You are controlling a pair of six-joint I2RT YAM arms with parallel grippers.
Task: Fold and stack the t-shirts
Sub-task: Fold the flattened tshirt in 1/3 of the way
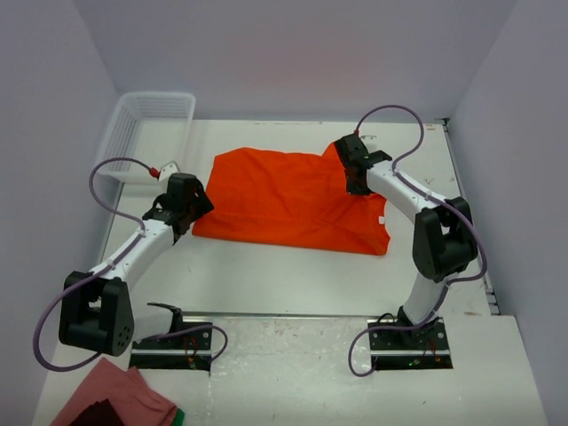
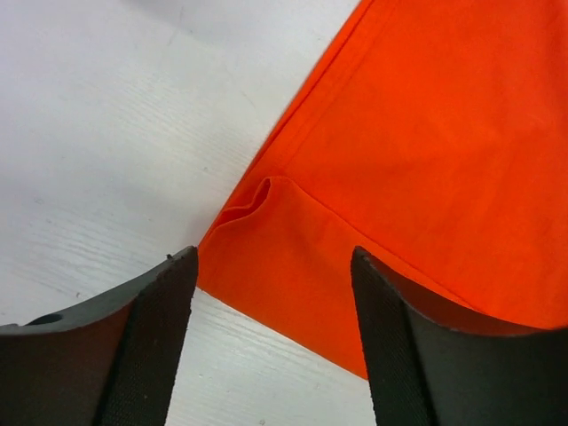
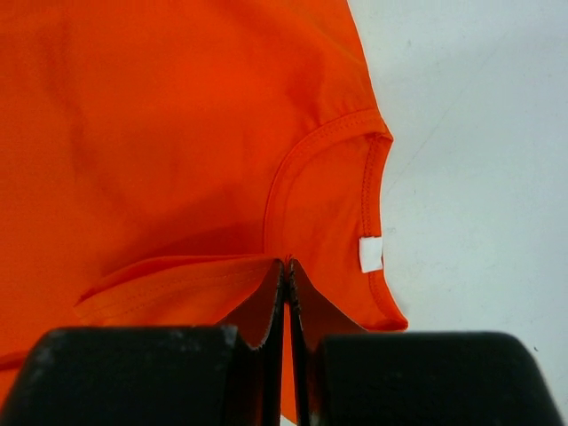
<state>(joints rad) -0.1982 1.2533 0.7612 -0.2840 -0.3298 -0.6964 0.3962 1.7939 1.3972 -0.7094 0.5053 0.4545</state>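
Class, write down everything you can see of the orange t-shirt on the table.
The t-shirt is plain bright orange-red, made of thin, soft-looking fabric with no print. It lies mostly flat and partly folded on the white table. Its stitched neckline carries a small white tag. The right gripper is shut on fabric beside the neckline. The left gripper stands open over a hemmed corner.

- Left arm (image 1: pixel 133 248): white tubular links, black joint housings, a bulky black shoulder block at 7 o'clock in the top view.
- Right arm (image 1: pixel 399 188): same white-and-black build.
- Purple cables (image 1: pixel 99 182): one loops beside each arm.
- Base plates (image 1: pixel 173 342): black, flat, rectangular.
- Left gripper (image 2: pixel 273 257): matte black, with finely textured inner pads (image 2: pixel 155 346).
- Right gripper (image 3: pixel 286 263): black, blocky, with thin tips.
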